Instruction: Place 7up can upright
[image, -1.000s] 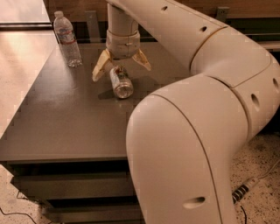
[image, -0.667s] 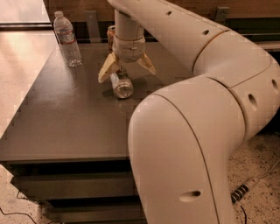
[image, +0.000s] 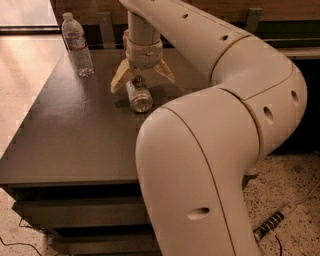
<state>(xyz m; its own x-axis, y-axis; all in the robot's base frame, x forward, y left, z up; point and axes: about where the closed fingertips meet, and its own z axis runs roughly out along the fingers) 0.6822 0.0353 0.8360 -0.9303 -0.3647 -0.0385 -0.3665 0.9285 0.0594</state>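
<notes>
The 7up can (image: 137, 96) lies on its side on the dark grey table (image: 75, 135), its shiny metal end facing the camera. My gripper (image: 143, 79) hangs straight above the can's far end, its two tan fingers (image: 120, 77) spread wide to either side of it. The fingers do not hold the can. The big white arm (image: 210, 125) fills the right half of the view and hides the table's right side.
A clear plastic water bottle (image: 77, 45) stands upright at the table's far left corner. The table's front edge (image: 65, 182) and left edge are close. A cable and power strip (image: 272, 222) lie on the speckled floor at the right.
The gripper has shifted slightly back and to the right above the can, still open. The can has stayed lying in place.
</notes>
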